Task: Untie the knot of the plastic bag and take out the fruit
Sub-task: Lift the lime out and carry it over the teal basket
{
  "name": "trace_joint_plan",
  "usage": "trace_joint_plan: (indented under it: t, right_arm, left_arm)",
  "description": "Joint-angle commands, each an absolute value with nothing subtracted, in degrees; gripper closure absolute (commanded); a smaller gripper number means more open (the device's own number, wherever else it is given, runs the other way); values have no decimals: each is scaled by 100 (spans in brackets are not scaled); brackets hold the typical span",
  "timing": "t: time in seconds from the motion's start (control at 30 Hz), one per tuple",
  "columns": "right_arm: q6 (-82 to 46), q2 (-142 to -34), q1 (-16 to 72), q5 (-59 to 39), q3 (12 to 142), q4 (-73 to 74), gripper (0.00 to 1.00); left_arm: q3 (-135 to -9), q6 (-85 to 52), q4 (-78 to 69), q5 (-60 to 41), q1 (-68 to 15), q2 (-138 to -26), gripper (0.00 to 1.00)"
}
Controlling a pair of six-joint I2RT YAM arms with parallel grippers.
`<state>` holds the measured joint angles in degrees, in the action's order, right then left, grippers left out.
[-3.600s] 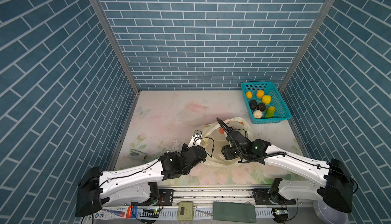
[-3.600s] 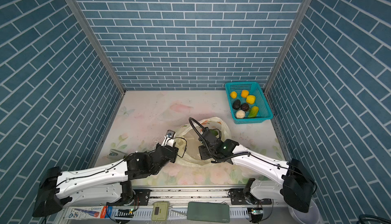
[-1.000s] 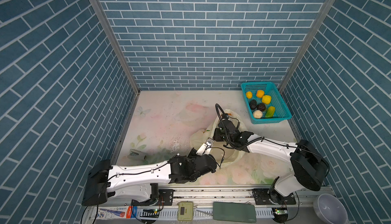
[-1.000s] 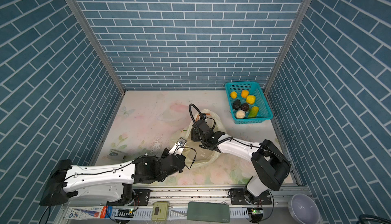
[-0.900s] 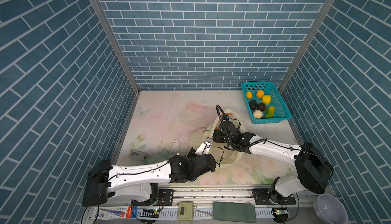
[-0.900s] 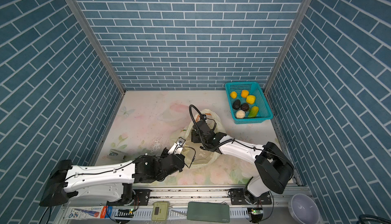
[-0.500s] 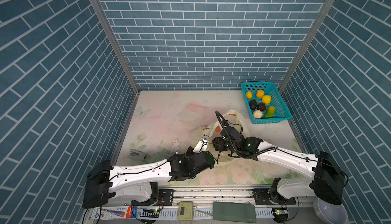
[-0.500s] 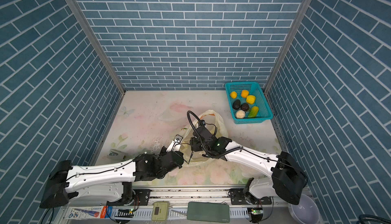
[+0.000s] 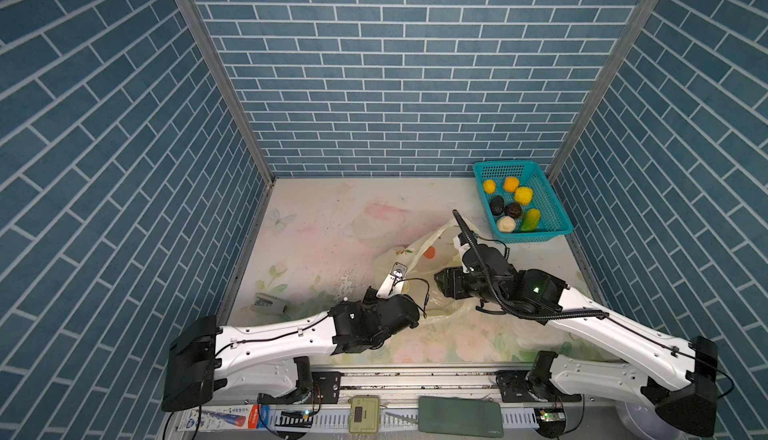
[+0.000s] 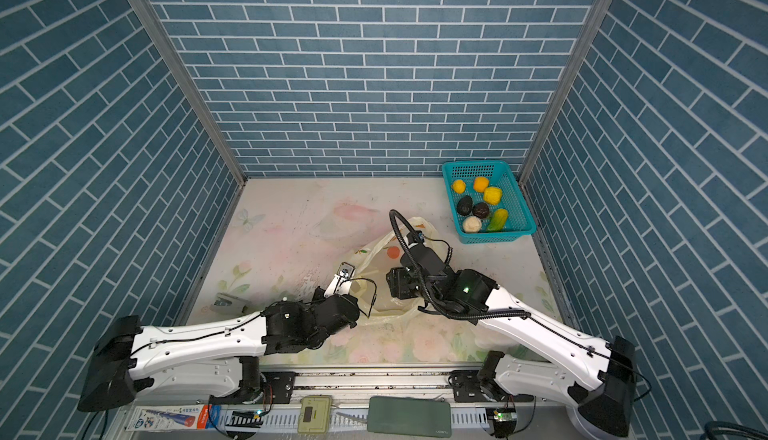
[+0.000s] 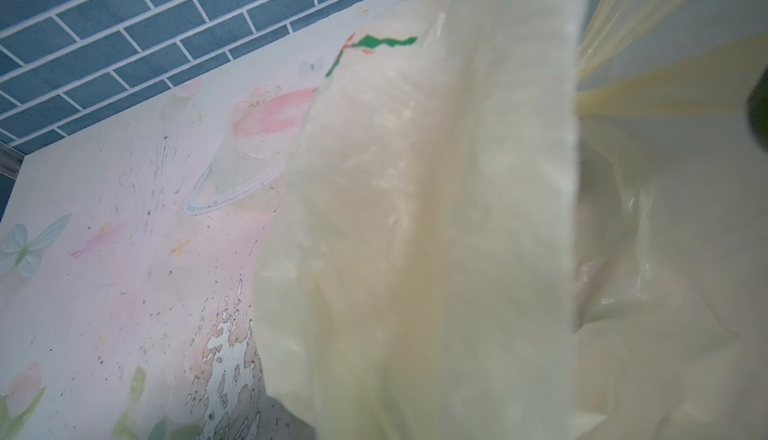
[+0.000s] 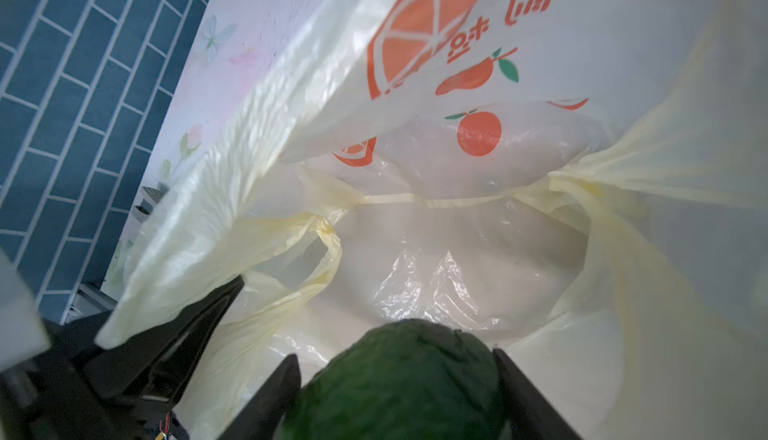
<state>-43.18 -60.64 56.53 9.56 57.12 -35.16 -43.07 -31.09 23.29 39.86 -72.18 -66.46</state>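
Near the front middle of the table [image 9: 324,225], the plastic bag [image 9: 419,250] lies slumped and crinkled between the two arms, its far right rim close to the teal basket [image 9: 534,237] in the far right corner. The left gripper [image 12: 224,296] is pinched tight on a fold of the bag's rim. I judge it holds that edge up and aside so the mouth stays gaping and the thin film cannot collapse over what is inside. No tied knot shows in the right wrist view: a handle loop [image 12: 328,250] hangs slack and a thin strip stretches loosely across the opening, so the untying looks done. The right gripper [image 12: 395,359] sits inside the mouth with its jaws clamped on either side of a dark green fruit [image 12: 395,396], which is rough-skinned and rounded and fills the gap between them. The grip is broad because the piece is about as wide as the gripper itself. Behind it the bag's floor looks bare and glossy, so this may be the last piece, though folds could hide more. Seven pieces of fruit [image 9: 514,210] already rest in the basket, which suggests where this one is headed. The loose film around the wrist could snag on the way out.
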Motion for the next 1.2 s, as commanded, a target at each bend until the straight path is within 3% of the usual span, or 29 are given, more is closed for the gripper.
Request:
trace_joint_plan:
  t: [0.0, 0.23, 0.53, 0.87, 1.17]
  right_arm:
    - [-4209, -5833, 5306, 1190, 6135, -4031, 52]
    - [-3670, -5620, 3791, 727, 6427, -4129, 52]
    - [-2981, -6357, 2015, 111, 6672, -3369, 51]
    - [-2901, -8284, 585, -299, 7074, -1731, 51]
    - [-2844, -10200, -28, -315, 8300, -1228, 51]
  left_arm:
    - [-4204, -3156, 2468, 4104, -7165, -6520, 100]
    - [-4180, -3164, 2522, 4113, -7155, -6427, 100]
    - [-4157, -3190, 2525, 4096, -7157, -6386, 100]
    - [-4149, -3222, 2496, 3991, -7156, -6382, 100]
    - [-4104, -3239, 2515, 3988, -7155, -6286, 100]
